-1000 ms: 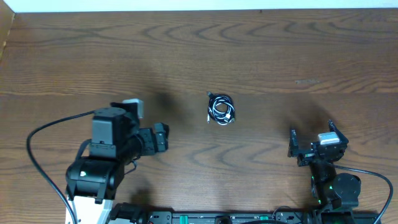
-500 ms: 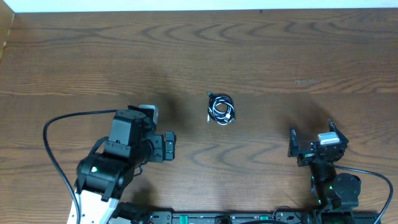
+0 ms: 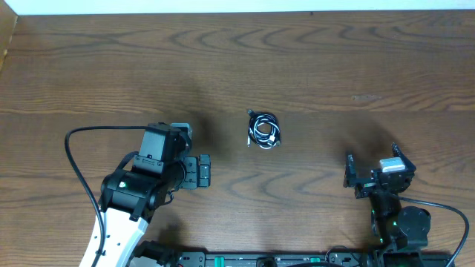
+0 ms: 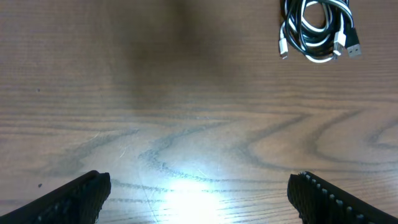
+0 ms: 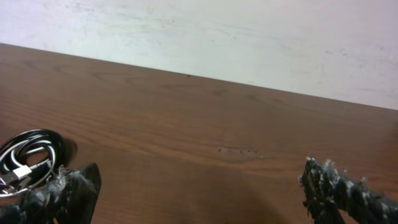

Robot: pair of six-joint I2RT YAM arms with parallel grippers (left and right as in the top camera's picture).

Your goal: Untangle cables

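Note:
A small coiled bundle of black and white cables (image 3: 263,130) with plug ends lies near the middle of the wooden table (image 3: 312,67). It shows at the top right of the left wrist view (image 4: 318,30) and at the lower left of the right wrist view (image 5: 28,160). My left gripper (image 3: 204,172) is open and empty, left of and nearer than the bundle. Its two fingers frame bare wood in its wrist view (image 4: 199,193). My right gripper (image 3: 371,159) is open and empty at the front right, well apart from the bundle.
A thick black arm cable (image 3: 82,170) loops out left of the left arm. The table's far edge meets a white wall (image 5: 249,37). A small scuff mark (image 3: 366,97) shows on the wood at the right.
My left arm has swung right and its gripper has moved closer to the cable bundle. The right arm and the bundle have not moved.

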